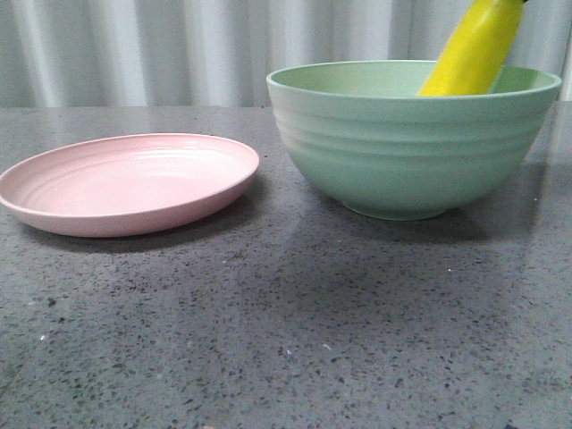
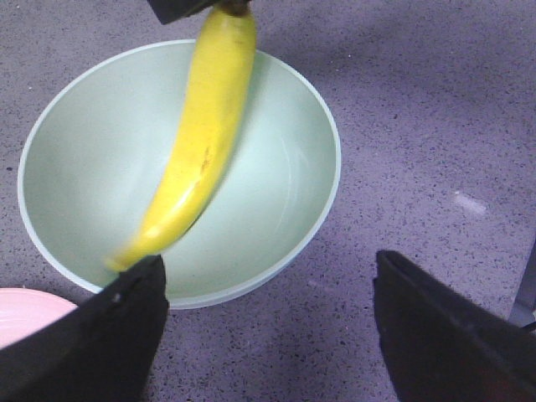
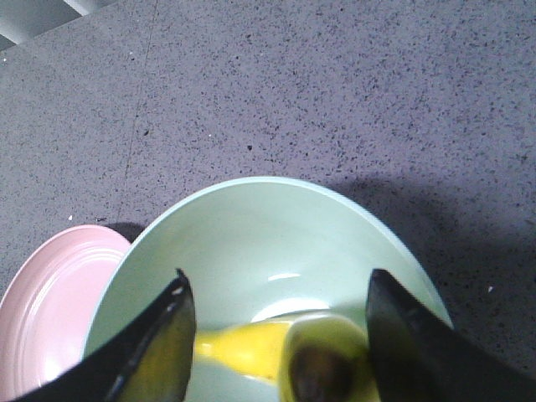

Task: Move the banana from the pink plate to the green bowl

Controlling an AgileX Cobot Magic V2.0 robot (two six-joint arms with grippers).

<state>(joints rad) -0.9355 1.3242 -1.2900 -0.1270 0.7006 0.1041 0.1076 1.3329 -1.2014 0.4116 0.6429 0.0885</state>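
The yellow banana (image 1: 474,45) stands steeply in the green bowl (image 1: 402,152), its upper end leaning past the bowl's far right rim. In the left wrist view the banana (image 2: 201,142) slants down into the bowl (image 2: 276,167), its lower tip blurred. My right gripper (image 3: 276,280) hangs over the bowl (image 3: 251,226) with its jaws wide apart. The banana's dark-tipped end (image 3: 322,368) lies between them, against one finger, with a gap to the other. My left gripper (image 2: 268,260) is open and empty above the table beside the bowl. The pink plate (image 1: 125,183) is bare.
The grey speckled table (image 1: 286,340) stretches in front of the plate and bowl. A pale curtain (image 1: 134,45) hangs behind the table. A dark part of my right gripper (image 2: 180,7) shows at the banana's upper end in the left wrist view.
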